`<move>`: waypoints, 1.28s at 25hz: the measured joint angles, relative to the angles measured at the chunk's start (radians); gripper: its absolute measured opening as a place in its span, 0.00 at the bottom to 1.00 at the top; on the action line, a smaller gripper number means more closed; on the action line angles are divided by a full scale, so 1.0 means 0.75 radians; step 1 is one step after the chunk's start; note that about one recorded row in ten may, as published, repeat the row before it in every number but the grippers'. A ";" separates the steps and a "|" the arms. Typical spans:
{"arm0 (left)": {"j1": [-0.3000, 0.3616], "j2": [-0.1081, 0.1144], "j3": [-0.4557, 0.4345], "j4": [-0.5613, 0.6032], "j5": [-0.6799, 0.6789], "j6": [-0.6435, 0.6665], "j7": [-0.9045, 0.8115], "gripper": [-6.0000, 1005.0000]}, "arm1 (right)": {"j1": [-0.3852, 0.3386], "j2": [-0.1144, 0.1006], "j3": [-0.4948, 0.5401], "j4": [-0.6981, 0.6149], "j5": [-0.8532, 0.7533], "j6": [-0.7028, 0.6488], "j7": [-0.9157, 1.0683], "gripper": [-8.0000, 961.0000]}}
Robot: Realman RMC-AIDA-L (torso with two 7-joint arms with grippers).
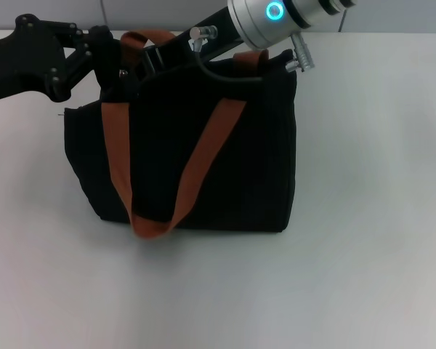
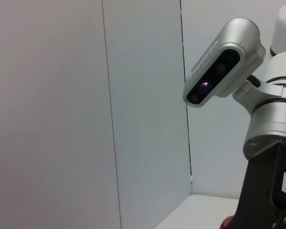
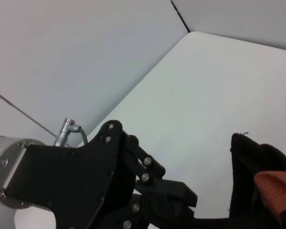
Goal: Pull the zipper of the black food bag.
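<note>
We saw a plain white table (image 1: pixel 363 218) filling almost the whole head view, evenly lit with only soft shadows. Behind the table's far edge stood a pale grey wall (image 1: pixel 167 14) made of flat panels. A thin dark vertical seam (image 2: pixel 112 143) ran between two panels above the table, and a second seam (image 2: pixel 186 95) came down to the table's far corner.
</note>
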 joint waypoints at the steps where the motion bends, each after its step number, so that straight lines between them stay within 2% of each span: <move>1: 0.000 0.000 0.000 0.000 0.000 0.000 0.000 0.03 | 0.004 0.000 -0.004 0.000 -0.003 0.001 0.000 0.09; 7: 0.001 0.001 -0.007 0.000 0.001 0.000 0.000 0.03 | 0.014 -0.005 -0.034 -0.061 -0.079 -0.013 0.071 0.01; 26: 0.022 0.009 -0.030 0.000 -0.004 -0.011 0.005 0.03 | 0.000 -0.008 -0.034 -0.224 -0.312 -0.103 0.285 0.01; 32: 0.033 0.011 -0.048 0.000 -0.006 -0.015 0.005 0.03 | -0.031 -0.008 -0.028 -0.314 -0.392 -0.156 0.356 0.01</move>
